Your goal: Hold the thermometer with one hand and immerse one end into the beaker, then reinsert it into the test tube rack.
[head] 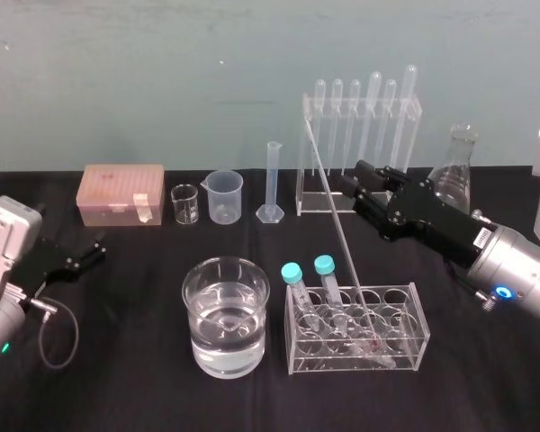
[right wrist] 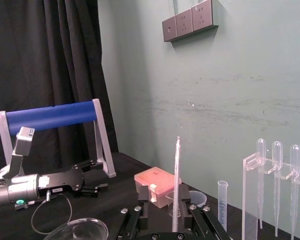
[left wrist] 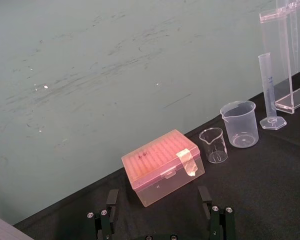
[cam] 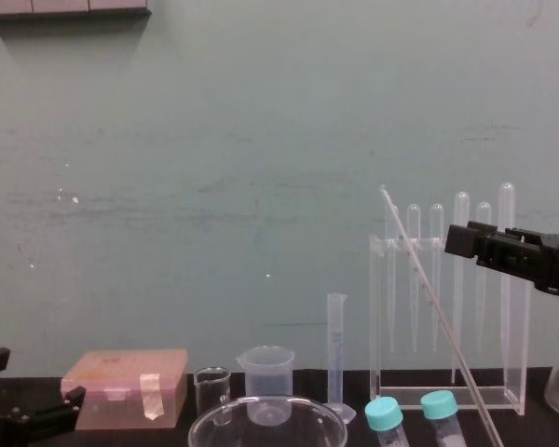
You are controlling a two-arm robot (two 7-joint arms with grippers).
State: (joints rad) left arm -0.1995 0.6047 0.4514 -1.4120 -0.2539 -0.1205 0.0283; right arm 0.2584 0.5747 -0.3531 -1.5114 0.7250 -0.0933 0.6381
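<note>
Thermometer [head: 347, 252]: likely brittle, slick; take at upper shaft. Right pincer [head: 348, 173] partly open beside it; left pincer [head: 92, 252] open, parked at left edge.

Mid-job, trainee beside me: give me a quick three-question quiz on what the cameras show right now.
1. True or false: the thermometer has its red tip in the low tube rack holding the capped tubes.
2. Which arm's gripper is nearest the thermometer: A left, B right?
3. Fill in: ___ pipettes hang in the tall clear rack.
Key: 1 true. 2 B: the right gripper, open; the left gripper is parked, open, far left. 3 six.
</note>
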